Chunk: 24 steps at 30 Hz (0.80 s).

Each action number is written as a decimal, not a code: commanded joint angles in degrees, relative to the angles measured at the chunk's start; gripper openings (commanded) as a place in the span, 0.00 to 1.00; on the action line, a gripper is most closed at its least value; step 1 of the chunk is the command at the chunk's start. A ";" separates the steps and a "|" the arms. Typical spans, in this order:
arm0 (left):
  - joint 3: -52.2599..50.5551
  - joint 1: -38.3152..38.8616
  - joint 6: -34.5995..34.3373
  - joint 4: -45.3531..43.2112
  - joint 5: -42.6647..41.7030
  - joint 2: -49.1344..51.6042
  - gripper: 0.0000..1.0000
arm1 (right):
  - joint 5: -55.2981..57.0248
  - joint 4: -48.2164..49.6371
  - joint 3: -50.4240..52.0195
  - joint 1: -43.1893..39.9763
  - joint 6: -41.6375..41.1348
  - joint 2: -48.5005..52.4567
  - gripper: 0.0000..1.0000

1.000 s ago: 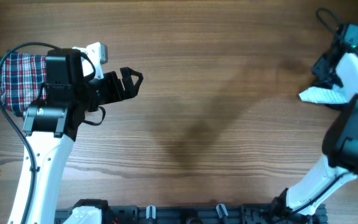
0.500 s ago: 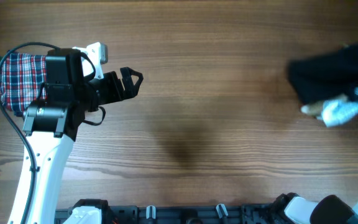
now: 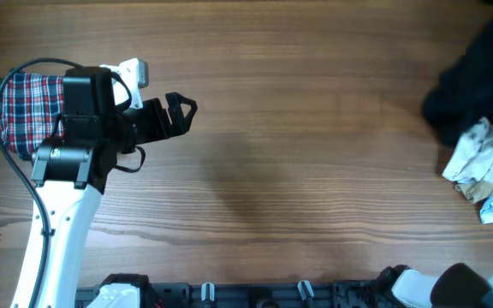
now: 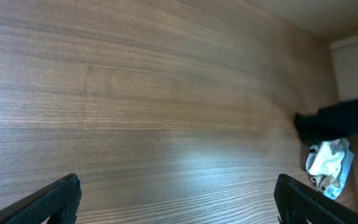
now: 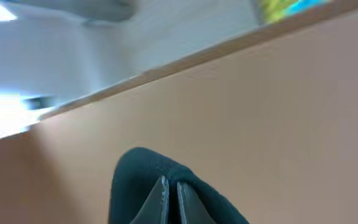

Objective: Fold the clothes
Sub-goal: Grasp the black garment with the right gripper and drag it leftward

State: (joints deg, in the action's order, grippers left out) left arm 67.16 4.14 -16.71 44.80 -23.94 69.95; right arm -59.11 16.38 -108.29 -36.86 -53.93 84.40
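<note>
The right claw (image 5: 169, 188) is pinched tight, its two tips together on a fold of the black shirt (image 5: 138, 186), which drapes down around the fingers. The wrist camera looks up past it at wall and ceiling, so the claw seems to be raised and tipped back. From above the claw itself is out of the picture, beyond the right edge of the table (image 3: 298, 171). Below and inward of it the black shirt shows only as a dark, blurred mass at the table's far right. I cannot tell its long axis, bunched as it is. Just nearer the robot's base than that mass lies the white and pale-blue bundle (image 3: 489, 161), crumpled and touching the black cloth.

The left claw (image 3: 187, 109) stands wide and holds nothing. It points along the table towards that heap, which lies straight ahead of it but well apart, with bare wood between. Behind this claw, by the arm's elbow, sits the plaid garment (image 3: 20, 107) (already a tidy packet, by the look of it).

My guess is that spreading the shirt falls first to the right arm, much the nearer.
</note>
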 commanded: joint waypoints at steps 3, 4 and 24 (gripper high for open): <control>0.96 0.31 -0.46 -0.59 -0.94 0.13 1.00 | -8.66 -17.73 -0.98 10.86 7.56 0.17 0.04; 0.96 0.31 -0.46 -0.59 -0.94 0.13 1.00 | -8.26 -24.59 -0.98 12.74 13.60 0.26 0.04; 0.96 0.31 -0.24 -1.31 -0.92 0.13 1.00 | 89.20 -59.36 -11.08 34.29 48.81 0.52 0.04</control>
State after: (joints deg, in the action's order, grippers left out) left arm 67.26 4.14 -16.86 43.83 -23.94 69.97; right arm 29.45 -39.68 -117.89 -5.10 -6.13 85.21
